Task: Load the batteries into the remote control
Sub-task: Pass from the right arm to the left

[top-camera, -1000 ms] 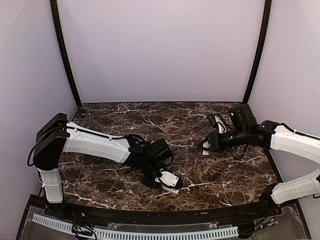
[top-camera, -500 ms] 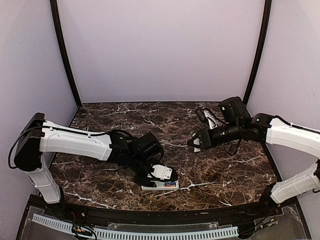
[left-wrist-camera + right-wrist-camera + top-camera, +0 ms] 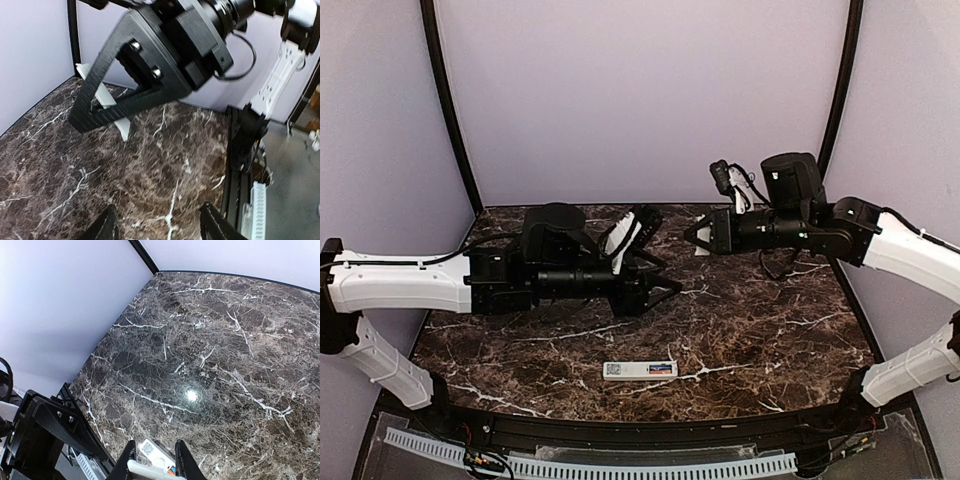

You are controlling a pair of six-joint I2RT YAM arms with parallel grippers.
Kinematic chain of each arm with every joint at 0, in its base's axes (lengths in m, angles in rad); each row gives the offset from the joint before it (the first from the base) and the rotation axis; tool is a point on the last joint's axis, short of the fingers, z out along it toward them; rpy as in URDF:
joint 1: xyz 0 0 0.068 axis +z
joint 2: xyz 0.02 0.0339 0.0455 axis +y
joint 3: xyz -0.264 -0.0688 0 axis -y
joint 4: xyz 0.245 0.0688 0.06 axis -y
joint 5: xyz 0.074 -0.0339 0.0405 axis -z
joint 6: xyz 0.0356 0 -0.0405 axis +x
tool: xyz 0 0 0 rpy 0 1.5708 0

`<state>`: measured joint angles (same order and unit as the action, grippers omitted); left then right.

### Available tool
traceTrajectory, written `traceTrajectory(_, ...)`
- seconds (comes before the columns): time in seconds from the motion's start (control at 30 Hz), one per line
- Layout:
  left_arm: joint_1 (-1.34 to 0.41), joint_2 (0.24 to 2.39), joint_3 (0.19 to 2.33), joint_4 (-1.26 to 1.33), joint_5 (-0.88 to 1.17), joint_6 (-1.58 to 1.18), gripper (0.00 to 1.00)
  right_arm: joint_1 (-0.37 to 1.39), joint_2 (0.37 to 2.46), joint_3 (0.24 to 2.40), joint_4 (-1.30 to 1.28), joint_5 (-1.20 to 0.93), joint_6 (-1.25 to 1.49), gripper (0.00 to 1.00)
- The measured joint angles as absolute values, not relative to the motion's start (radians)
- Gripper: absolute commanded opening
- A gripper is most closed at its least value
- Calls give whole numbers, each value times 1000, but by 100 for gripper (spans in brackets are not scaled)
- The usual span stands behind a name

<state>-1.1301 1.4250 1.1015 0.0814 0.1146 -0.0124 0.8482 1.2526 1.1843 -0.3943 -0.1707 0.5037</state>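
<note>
**Two end effectors off the bench, remote lying flat near the front edge**

Both arms reach in twd mid-bench, tips facing each other, near but not touching.

Remote control (image 3: 640, 370): flat on the bench (image 3: 770, 330) near the front edge, approx centred btwn the arm bases. Its long axis runs left-right. It is well apart from both end effectors and nothing touches it. There is a dark square label at its left end. The batteries (image 3: 662, 369) show as a small red + blue patch at its right end, w/in the remote's outline. They are too small to tell how they sit.

Left end effector (image 3: 670, 277): up off the bench, left of centre, pointing right. Its jaws stand wide apart w/ nothing held. Left wrist view shows only marble in the gap.

Right end effector (image 3: 700, 238): up off the bench, back-right of centre, pointing left at the other one. Its jaws are nearly closed, pinching a thin white strip (image 3: 122, 127). In left wrist view the strip sits tilted and pokes out both above and below the black triangular finger. Right wrist view looks down past its fingertips to the remote on the bench below.
</note>
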Motion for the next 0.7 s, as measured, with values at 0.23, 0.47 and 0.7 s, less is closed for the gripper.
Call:
traceTrajectory(0.23,-1095,1443,1076,303,89,-277,45,889,1253,1215,-374,-61,562,1)
traceTrajectory(0.47,-1092,1509,1106,376,89,-356,30,931,1272,1228,-364,7,591,1)
traceTrajectory(0.7,-1088,1522,1109,414,107,-399,16,944,1290,1233,-345,22,604,1)
